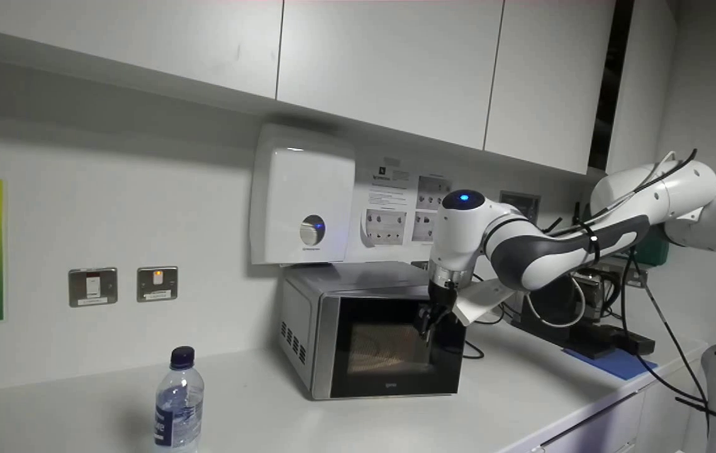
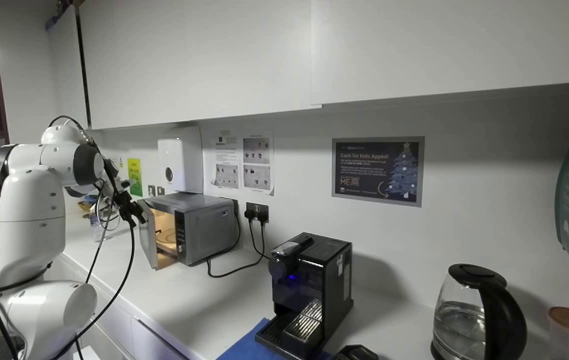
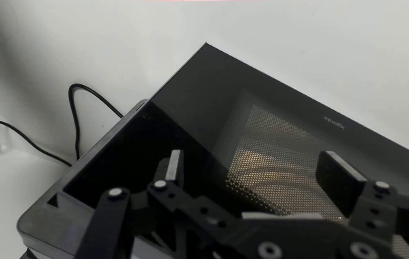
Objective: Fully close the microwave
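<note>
While its door (image 1: 389, 347) stands ajar, the Igenix microwave (image 2: 207, 230) shows a warm-lit interior

As both exterior views show, the microwave sits on the white tabletop (image 1: 257, 415), just below a white wall unit (image 1: 304, 195); its door stands partly away from the control panel (image 2: 180, 225), and through the gap an exterior view shows the turntable (image 2: 166, 236) in yellowish light; the tool (image 3: 253, 169) is in front of the door, near its free edge, with its fingers (image 3: 174, 165) spread wide apart in the wrist view; whether either finger touches the door I cannot tell.

Elsewhere on the tabletop, a water bottle (image 1: 179, 402) with a dark blue cap (image 1: 182, 357) stands upright, apart from the microwave; on the microwave's other side come a coffee machine (image 2: 334, 280), a blue mat (image 2: 244, 345) at its foot, and a partly filled glass kettle (image 2: 459, 320); two black plugs (image 2: 263, 217) sit in a wall socket (image 2: 257, 206) near the microwave; a Cash for Kids Appeal poster (image 2: 378, 171) hangs behind.
</note>
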{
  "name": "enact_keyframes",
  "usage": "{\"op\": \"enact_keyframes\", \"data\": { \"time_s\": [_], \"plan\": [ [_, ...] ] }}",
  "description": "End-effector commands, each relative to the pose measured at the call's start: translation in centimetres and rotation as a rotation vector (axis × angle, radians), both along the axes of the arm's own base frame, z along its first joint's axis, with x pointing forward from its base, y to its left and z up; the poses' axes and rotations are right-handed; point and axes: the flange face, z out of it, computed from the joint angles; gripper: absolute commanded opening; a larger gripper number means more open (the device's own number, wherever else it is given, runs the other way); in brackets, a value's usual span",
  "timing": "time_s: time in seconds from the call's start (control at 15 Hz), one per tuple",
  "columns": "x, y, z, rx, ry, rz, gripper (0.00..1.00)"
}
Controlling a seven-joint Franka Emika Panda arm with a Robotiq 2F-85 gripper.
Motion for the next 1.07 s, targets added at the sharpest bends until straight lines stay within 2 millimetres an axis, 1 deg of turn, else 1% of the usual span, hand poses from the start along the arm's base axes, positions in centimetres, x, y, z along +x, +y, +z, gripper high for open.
{"op": "enact_keyframes", "data": {
  "time_s": [0.0, 0.2, 0.47, 0.67, 1.0],
  "plan": [
    [0.6, -2.5, 0.2, -0.04, -0.056, -0.015, 1.0],
    [1.7, -4.1, -0.1, -0.075, -0.079, -0.032, 1.0],
    [4.0, -6.0, 0.8, -0.114, -0.135, -0.052, 1.0],
    [5.5, -6.8, 0.9, -0.118, -0.155, -0.063, 1.0],
    [6.7, -7.4, 1.0, -0.112, -0.16, -0.094, 1.0]
  ]
}}
